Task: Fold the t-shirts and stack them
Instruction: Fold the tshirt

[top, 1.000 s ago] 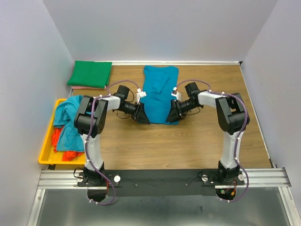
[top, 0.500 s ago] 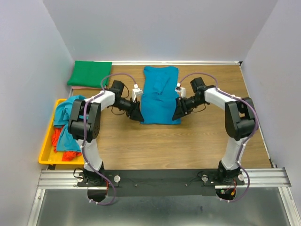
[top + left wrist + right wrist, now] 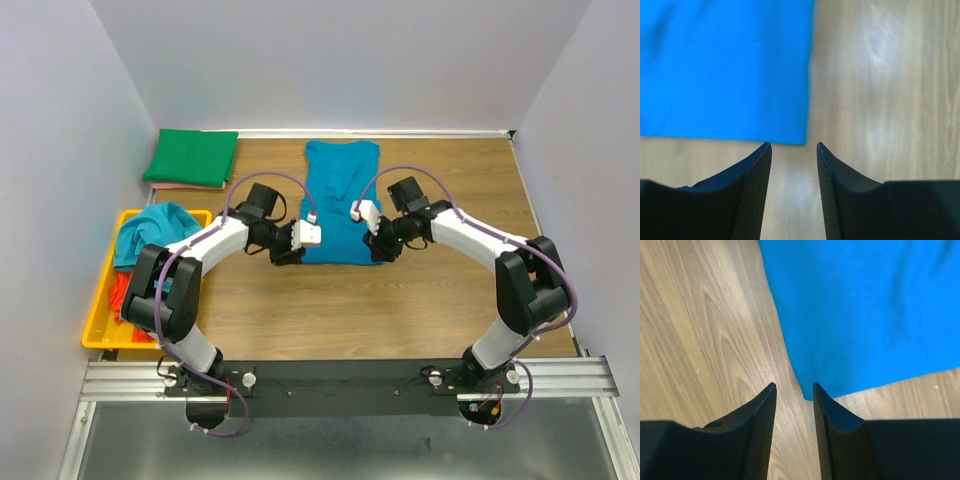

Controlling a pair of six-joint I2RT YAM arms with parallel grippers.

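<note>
A teal-blue t-shirt [image 3: 340, 190] lies folded into a long strip at the middle back of the table. My left gripper [image 3: 288, 256] sits low at its near left corner. In the left wrist view the left gripper [image 3: 794, 146] is open over bare wood, with the t-shirt [image 3: 725, 65] just beyond the tips. My right gripper [image 3: 385, 250] is at the near right corner. It [image 3: 795, 385] is open, and the corner of the t-shirt [image 3: 865, 310] lies just past its right finger. Neither gripper holds cloth.
A folded green t-shirt [image 3: 192, 157] lies on something pink at the back left. At the left edge a yellow tray [image 3: 95, 335] holds a crumpled teal t-shirt [image 3: 150, 225] and an orange-red one [image 3: 120, 290]. White walls close in the table.
Both grippers drew apart off the shirt's near edge, then settled at its two near corners. Both wrists have turned and both pairs of jaws stand narrower.
</note>
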